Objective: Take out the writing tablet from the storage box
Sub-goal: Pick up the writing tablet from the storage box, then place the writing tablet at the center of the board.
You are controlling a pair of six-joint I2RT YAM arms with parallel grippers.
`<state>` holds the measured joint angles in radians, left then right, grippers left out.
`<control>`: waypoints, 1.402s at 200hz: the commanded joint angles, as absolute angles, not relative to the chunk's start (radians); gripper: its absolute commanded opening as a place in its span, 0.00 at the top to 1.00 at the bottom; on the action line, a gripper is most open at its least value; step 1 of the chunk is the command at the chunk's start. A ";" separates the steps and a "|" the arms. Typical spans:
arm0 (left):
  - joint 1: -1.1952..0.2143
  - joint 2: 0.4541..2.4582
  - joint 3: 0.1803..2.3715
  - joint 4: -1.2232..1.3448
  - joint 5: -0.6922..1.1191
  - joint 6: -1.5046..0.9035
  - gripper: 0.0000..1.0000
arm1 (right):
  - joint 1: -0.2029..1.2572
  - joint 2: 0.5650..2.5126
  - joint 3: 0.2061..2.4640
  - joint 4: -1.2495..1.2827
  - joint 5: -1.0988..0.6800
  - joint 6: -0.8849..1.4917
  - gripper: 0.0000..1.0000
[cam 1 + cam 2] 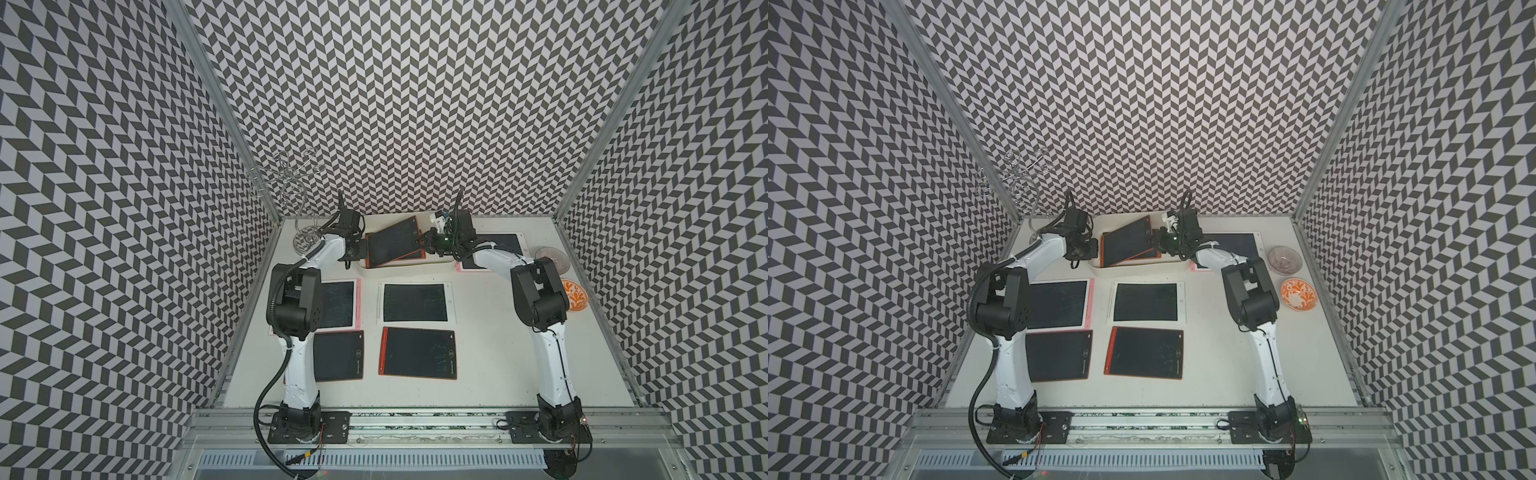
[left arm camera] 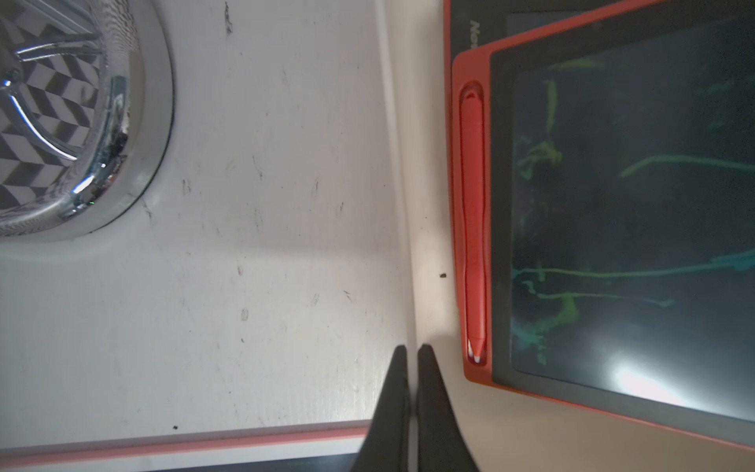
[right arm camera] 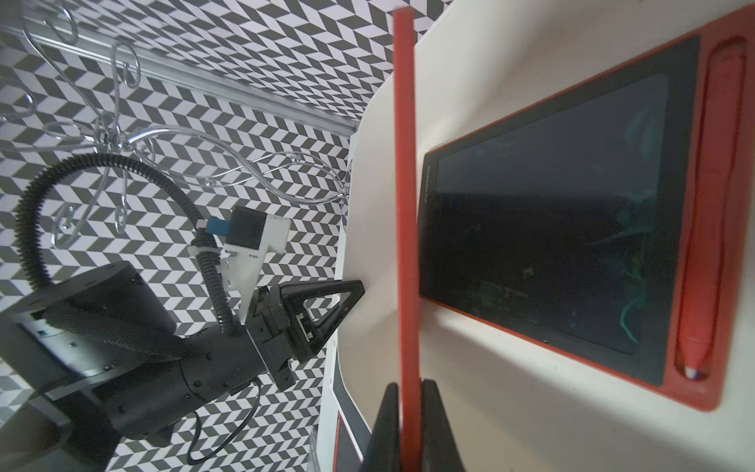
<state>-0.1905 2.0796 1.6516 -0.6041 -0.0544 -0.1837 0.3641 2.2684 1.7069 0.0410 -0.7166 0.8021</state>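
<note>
Firstly, your right gripper (image 3: pixel 410 386): clamped on the edge of a red-framed, black-screened writing tablet (image 3: pixel 405 204), seen edge-on at the wrist. Top views show that tablet (image 1: pixel 394 245) tilted in the cream-white rectangular plastic storage box (image 1: pixel 399 272). Left gripper (image 2: pixel 412 353): pinching the box's wall. Wrist views show a second red tablet (image 3: pixel 551 245) flat inside.

Red writing tablet (image 1: pixel 1127 245), one edge raised, in cream storage box (image 1: pixel 1142 272)
</note>
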 commanded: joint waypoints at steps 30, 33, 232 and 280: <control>-0.181 2.098 1.704 -0.620 -0.035 -0.159 1.00 | 0.338 2.138 1.659 0.175 -0.751 0.850 1.00; -0.181 2.098 1.706 -0.620 -0.035 -0.158 1.00 | 0.335 2.133 1.656 0.176 -0.754 0.851 1.00; -0.170 2.120 1.764 -0.638 -0.045 -0.153 1.00 | -0.027 1.594 1.209 -0.235 -1.101 0.497 1.00; -0.170 2.146 1.779 -0.645 -0.034 -0.152 1.00 | -0.143 1.583 1.148 -0.418 -1.217 0.294 1.00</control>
